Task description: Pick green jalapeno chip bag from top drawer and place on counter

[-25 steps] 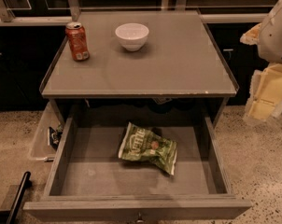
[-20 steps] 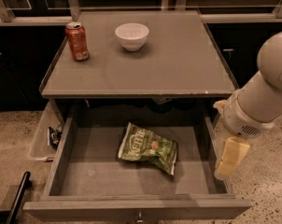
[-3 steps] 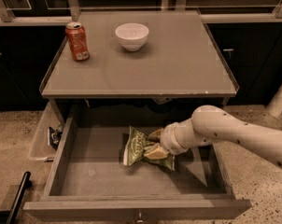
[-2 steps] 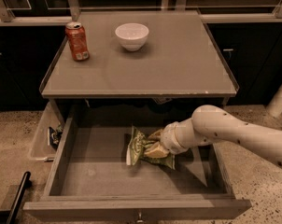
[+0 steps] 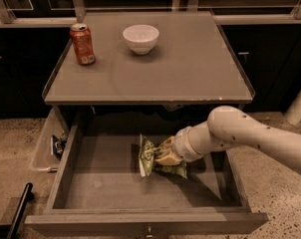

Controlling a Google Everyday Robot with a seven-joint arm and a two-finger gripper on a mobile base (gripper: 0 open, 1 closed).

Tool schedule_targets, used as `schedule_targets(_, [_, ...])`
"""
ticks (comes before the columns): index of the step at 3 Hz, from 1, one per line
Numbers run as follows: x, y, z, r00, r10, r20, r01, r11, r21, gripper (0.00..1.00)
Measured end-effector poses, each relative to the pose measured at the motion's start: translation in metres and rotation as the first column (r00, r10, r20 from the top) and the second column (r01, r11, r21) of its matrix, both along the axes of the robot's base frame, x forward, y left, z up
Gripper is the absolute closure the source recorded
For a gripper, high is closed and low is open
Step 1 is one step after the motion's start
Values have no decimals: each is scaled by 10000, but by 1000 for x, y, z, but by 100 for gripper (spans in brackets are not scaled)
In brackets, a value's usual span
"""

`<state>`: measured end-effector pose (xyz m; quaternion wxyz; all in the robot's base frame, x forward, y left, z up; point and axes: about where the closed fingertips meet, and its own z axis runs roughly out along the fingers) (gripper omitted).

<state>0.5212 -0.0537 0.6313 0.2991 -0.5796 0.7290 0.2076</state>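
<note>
The green jalapeno chip bag [image 5: 149, 156] is in the open top drawer [image 5: 105, 183], tipped up on its edge near the drawer's middle. My gripper [image 5: 166, 155] reaches in from the right and its fingers are shut on the bag's middle. The white arm [image 5: 240, 133] crosses the drawer's right wall. The counter [image 5: 180, 68] is the grey tabletop above the drawer.
An orange-red soda can [image 5: 82, 44] stands at the counter's back left and a white bowl [image 5: 140, 38] at its back middle. A clear plastic bin [image 5: 47, 146] sits on the speckled floor left of the drawer. Dark cabinets stand behind.
The arm came in from the right and went down into the drawer. Over the last second the bag has been gripped and tipped up from lying flat onto its edge.
</note>
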Motion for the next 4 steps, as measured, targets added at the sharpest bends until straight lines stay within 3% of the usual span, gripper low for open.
schedule_targets(3, [-4,-29,87,9978,19,662,0,9996,-290,100])
schedule_targets(4, [-8,-47,144,9915,-85,1301,162,9982,-581,100])
